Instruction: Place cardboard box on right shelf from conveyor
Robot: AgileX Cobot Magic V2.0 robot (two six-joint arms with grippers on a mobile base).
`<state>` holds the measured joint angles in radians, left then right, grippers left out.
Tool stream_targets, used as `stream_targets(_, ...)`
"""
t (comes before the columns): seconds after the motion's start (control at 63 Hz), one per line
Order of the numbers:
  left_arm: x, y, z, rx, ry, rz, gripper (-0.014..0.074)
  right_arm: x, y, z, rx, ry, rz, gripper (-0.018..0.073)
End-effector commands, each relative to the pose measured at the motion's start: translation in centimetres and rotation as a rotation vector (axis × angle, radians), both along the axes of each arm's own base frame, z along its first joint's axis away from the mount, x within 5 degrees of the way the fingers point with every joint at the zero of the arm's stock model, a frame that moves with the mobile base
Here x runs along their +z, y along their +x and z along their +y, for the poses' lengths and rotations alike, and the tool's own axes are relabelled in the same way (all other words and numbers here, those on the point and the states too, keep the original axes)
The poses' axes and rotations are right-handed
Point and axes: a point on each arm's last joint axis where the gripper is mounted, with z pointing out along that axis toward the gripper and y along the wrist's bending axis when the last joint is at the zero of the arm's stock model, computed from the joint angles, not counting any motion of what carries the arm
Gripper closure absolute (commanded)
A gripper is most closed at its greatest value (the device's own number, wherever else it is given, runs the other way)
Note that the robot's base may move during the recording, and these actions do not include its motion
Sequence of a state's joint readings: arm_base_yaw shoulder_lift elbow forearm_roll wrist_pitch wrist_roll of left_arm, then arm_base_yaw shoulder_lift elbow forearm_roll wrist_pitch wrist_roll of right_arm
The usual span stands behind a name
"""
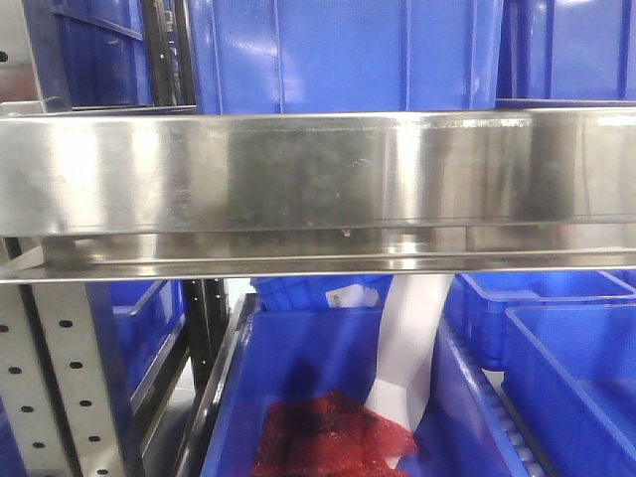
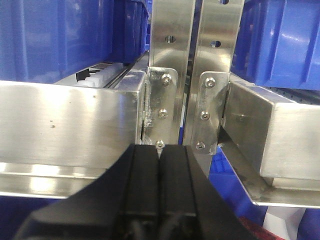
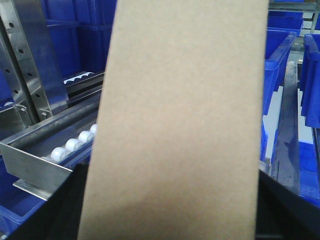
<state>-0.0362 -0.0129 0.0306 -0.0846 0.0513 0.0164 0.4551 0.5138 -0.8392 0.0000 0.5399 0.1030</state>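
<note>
- I am looking at the right shelf, whose shiny steel front lip is spanning the whole front view, with blue bins sitting above it and more below.
- The cardboard box is filling the right wrist view, plain tan and off the conveyor.
- The right tool is grasping the box. Its dark fingers are flanking the lower corners, and the box's long axis is running up and away from the tool.
- I am judging that the right arm makes the placement. A steel roller lane is lying just left of the box.
- The left tool is clenched on nothing, facing the steel uprights.
- I am reading no writing. The box is unmarked, and a white label is too small to read.
</note>
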Motion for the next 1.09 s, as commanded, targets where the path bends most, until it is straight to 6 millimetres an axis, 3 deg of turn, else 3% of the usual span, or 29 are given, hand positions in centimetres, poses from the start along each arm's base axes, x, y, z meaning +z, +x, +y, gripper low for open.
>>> stream_targets(0.0,1.0,-0.2,0.1,0.004,-0.016,-0.105,0.0715,1.8,-0.1,-0.1,-0.004,0.047,-0.119,0.0345)
stream_targets(0.333,1.0,-0.2,0.1,0.004,-0.016,-0.105,0.0715,2.2,0.2,0.1,-0.004,0.067,-0.161,0.0345)
stream_targets(0.476,1.0,-0.2,0.1,0.004,-0.016,-0.105,0.0715,2.1,1.5,0.3,-0.038,-0.041,-0.181,0.0345)
stream_targets(0.65,1.0,-0.2,0.1,0.004,-0.016,-0.105,0.0715,1.9,4.0,1.0,-0.065,-0.284,-0.208,0.0345)
stream_targets(1.079,1.0,-0.2,0.1,0.004,-0.016,-0.105,0.0715,4.0,10.2,3.3,-0.032,-0.956,-0.4,0.0345)
